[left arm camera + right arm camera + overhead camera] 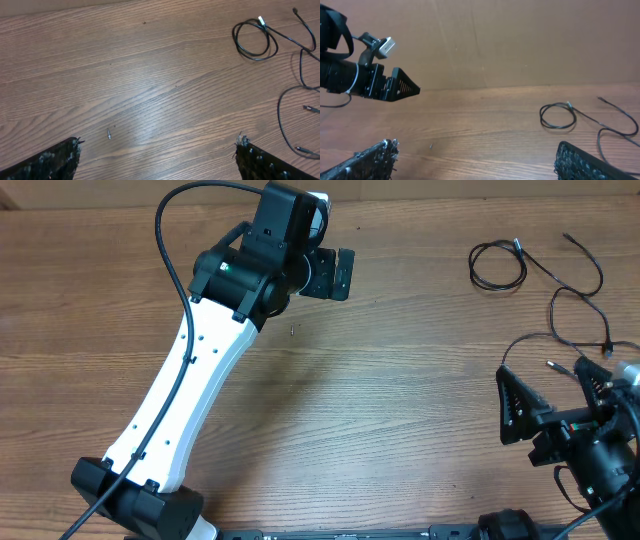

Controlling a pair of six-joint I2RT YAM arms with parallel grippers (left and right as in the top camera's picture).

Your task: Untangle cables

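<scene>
The cables lie at the table's far right. One thin black cord forms a small loop [497,265] [255,40] [558,116], and its tail runs right into looser curves [575,315] [287,117] with small plug ends. My left gripper [338,275] [159,143] hovers open over bare wood at the top centre, well left of the loop, and it also shows in the right wrist view [395,87]. At the lower right my right gripper [540,375] [476,146] is open too, just below the loose curves, with one plug end near its fingertips. Neither gripper holds anything.
A tiny screw [291,331] [108,133] [431,146] lies on the wooden table [380,410] below the left gripper. The left arm's white link [190,400] slants from the bottom left to the top centre. A brown wall [520,40] stands behind the table.
</scene>
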